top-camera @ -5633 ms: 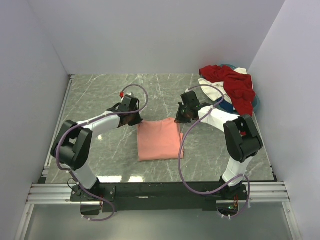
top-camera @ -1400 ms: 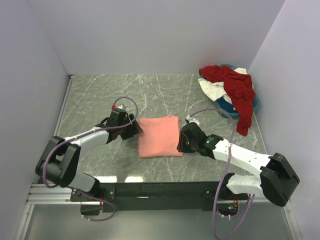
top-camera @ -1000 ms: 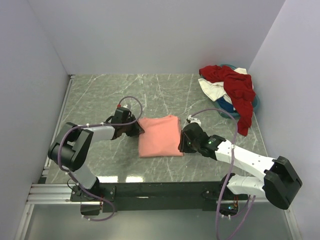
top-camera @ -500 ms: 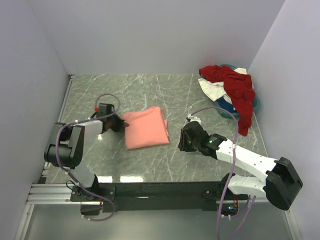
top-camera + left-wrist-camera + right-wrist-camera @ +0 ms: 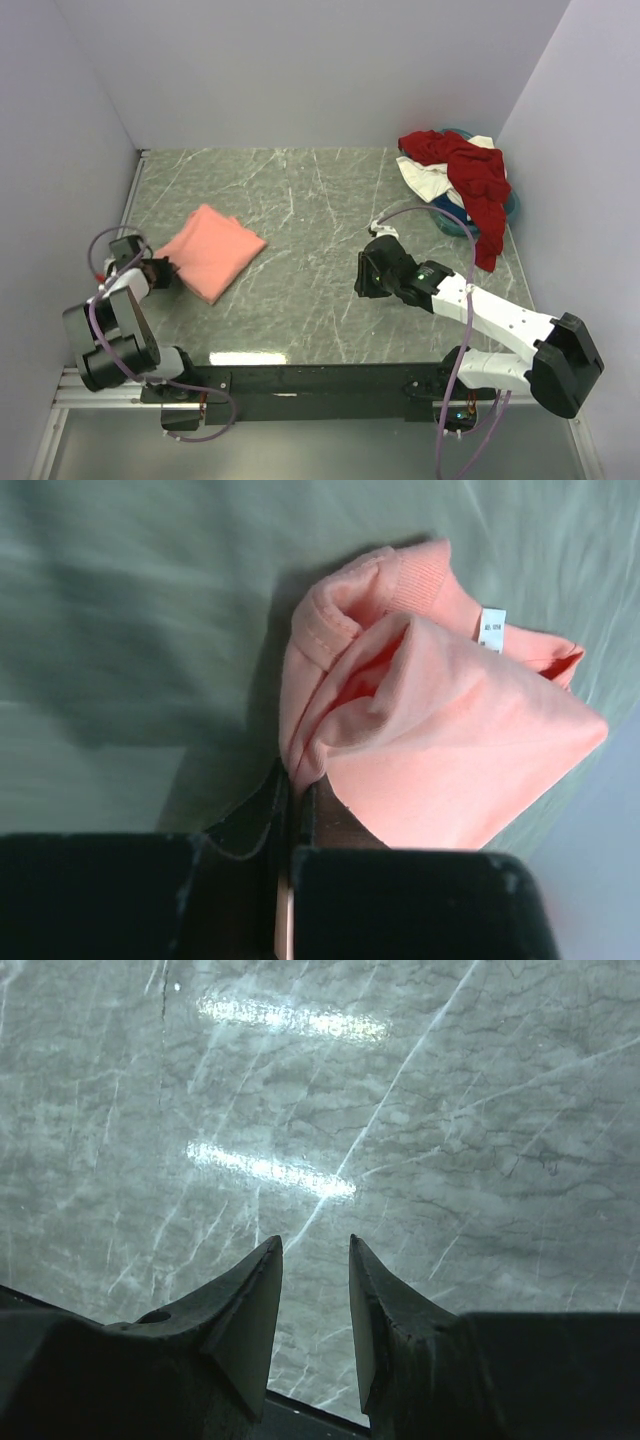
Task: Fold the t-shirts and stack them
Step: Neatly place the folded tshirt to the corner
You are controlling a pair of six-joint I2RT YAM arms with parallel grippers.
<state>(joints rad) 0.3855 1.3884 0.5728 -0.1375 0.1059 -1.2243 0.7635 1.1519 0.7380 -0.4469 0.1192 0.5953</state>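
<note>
A folded salmon-pink t-shirt [image 5: 212, 250] lies on the left part of the table, turned at an angle. My left gripper [image 5: 160, 272] is shut on its near left corner; the left wrist view shows the pinched fabric [image 5: 300, 765] between the closed jaws, with the collar and a white label [image 5: 491, 628] beyond. At the back right sits a heap of t-shirts: dark red [image 5: 470, 175] on top, white [image 5: 425, 178] under it, teal-blue [image 5: 455, 215] at the bottom edge. My right gripper [image 5: 364, 278] hovers open over bare marble [image 5: 400, 1110], holding nothing.
The grey marble tabletop [image 5: 320, 200] is walled by white panels on the left, back and right. The black mounting rail [image 5: 320, 380] runs along the near edge. The right arm [image 5: 480, 310] stretches across the near right of the table.
My left gripper has shut on the pink shirt and dragged it from the table's middle to the far left, rotating it. The right gripper let go and stayed near the centre.
</note>
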